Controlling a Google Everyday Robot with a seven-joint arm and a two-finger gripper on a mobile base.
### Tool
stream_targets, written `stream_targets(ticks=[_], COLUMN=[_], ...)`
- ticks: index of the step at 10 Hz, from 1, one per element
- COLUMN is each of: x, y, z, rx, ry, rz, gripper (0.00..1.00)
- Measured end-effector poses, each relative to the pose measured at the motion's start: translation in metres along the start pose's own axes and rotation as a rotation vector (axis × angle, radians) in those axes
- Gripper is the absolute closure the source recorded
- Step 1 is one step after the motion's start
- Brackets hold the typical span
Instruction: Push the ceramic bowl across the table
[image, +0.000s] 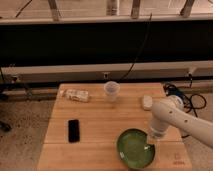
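Bowl (134, 149) on table (100, 117), cup (112, 91) well behind it; gripper (150, 145) low at bowl's right rim, opening unreadable, contact step apparently in hand, next calls for a steady level shove.

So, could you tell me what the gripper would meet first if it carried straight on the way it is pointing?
Most likely the ceramic bowl: the gripper points down at its right rim, near the table's front edge. Whether they touch is unclear.
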Motion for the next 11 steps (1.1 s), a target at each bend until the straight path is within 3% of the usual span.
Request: stream_targets(ticks=[8, 11], x=[-0.016, -0.036], y=[-0.005, -0.008], z=[0.017, 0.02], rx=[-0.008, -0.004], ry=[0.012, 0.024], rz=[-0.003, -0.021], gripper=[0.97, 0.97])
